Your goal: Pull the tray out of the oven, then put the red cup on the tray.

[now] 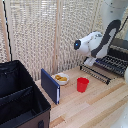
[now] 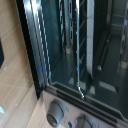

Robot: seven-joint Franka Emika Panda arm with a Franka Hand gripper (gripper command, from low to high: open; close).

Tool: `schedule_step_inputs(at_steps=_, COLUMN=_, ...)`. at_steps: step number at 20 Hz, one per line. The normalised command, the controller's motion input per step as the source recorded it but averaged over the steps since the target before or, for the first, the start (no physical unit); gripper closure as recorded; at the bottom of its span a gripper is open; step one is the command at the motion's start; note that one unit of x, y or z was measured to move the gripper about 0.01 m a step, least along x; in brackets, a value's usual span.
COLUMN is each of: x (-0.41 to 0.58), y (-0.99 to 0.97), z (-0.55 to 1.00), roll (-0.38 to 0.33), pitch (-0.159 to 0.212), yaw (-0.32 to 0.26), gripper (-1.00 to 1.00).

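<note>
The black oven [image 1: 123, 50] stands at the exterior view's right edge, mostly cut off. Its flap [image 1: 96, 74] with the long bar handle hangs open toward the table. The dark barred tray [image 1: 112, 63] lies over the flap, reaching out from the oven mouth. The red cup [image 1: 82, 84] stands upright on the wooden table, in front of the flap and apart from it. My gripper [image 1: 89, 60] hangs at the tray's outer end, its fingers too small to read. The wrist view shows the oven's silvery frame [image 2: 42, 55], thin tray bars [image 2: 80, 50] and two knobs [image 2: 55, 113], but no fingers.
A white bowl of yellow food [image 1: 61, 78] sits to the exterior view's left of the cup. A dark blue flat panel [image 1: 50, 86] stands on edge beside it. A big black fabric case [image 1: 20, 100] fills the left. A pale woven screen stands behind.
</note>
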Motion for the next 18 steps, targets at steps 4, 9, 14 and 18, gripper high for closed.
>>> schedule_step_inputs(at_steps=4, x=0.000, y=-0.73, z=-0.01, roll=0.000, pitch=0.000, yaw=0.060, gripper=-1.00)
schedule_step_inputs(at_steps=9, x=0.000, y=-0.54, z=0.00, roll=-0.007, pitch=0.018, yaw=0.105, gripper=-1.00)
schedule_step_inputs(at_steps=14, x=0.000, y=-0.28, z=0.00, roll=-0.010, pitch=0.025, yaw=0.045, gripper=1.00)
schedule_step_inputs(at_steps=18, x=0.000, y=-0.18, z=0.00, roll=-0.008, pitch=0.006, yaw=0.005, gripper=1.00)
